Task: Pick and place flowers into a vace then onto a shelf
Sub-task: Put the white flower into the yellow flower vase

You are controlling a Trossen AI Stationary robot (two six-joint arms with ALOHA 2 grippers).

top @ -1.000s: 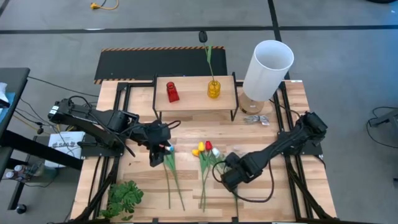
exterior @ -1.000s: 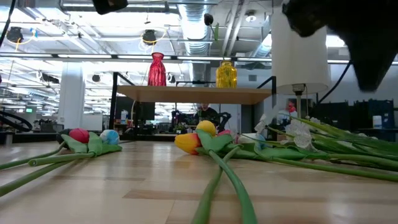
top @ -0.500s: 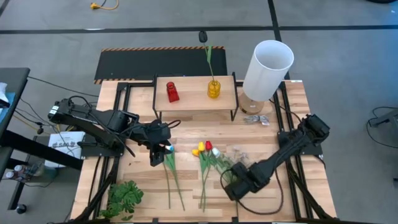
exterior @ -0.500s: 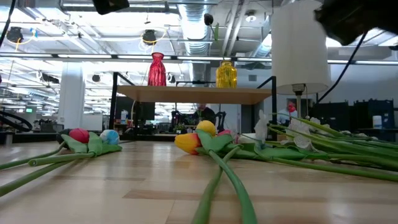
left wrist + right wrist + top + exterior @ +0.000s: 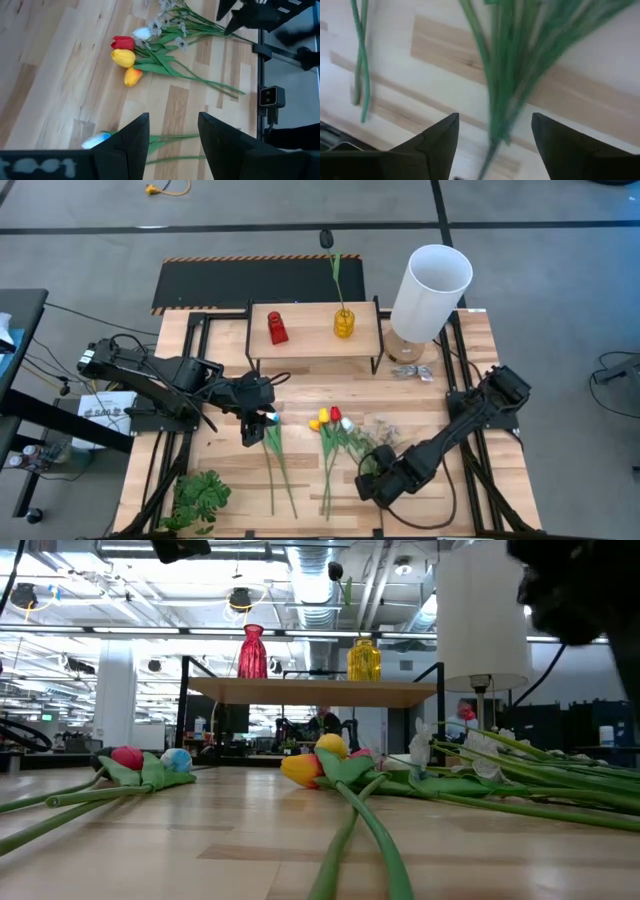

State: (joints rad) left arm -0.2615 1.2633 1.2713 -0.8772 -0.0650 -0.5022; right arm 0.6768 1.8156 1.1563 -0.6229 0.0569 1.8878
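A bunch of flowers [image 5: 335, 442] lies in the middle of the table, with red and yellow heads [image 5: 124, 51] and small white blossoms [image 5: 380, 425]. Its stems [image 5: 506, 95] run toward the near edge. My right gripper [image 5: 372, 480] is low over those stems, open, one finger on either side [image 5: 495, 150]. Three more flowers [image 5: 272, 460] lie to the left. My left gripper [image 5: 250, 427] hovers open above their heads [image 5: 172, 145]. The shelf [image 5: 315, 332] carries a red vase [image 5: 277, 328] and a yellow vase [image 5: 343, 323] with one stem standing in it.
A tall white cylinder [image 5: 430, 288] stands at the far right beside the shelf. A leafy green sprig [image 5: 200, 498] lies at the near left corner. A black panel [image 5: 250, 280] lies behind the shelf. Bare wood [image 5: 300, 392] shows between shelf and flowers.
My right gripper has moved toward the table's near edge and gone down over the bunch's stems, rolling about its own axis as it went. The flowers lie where they were.
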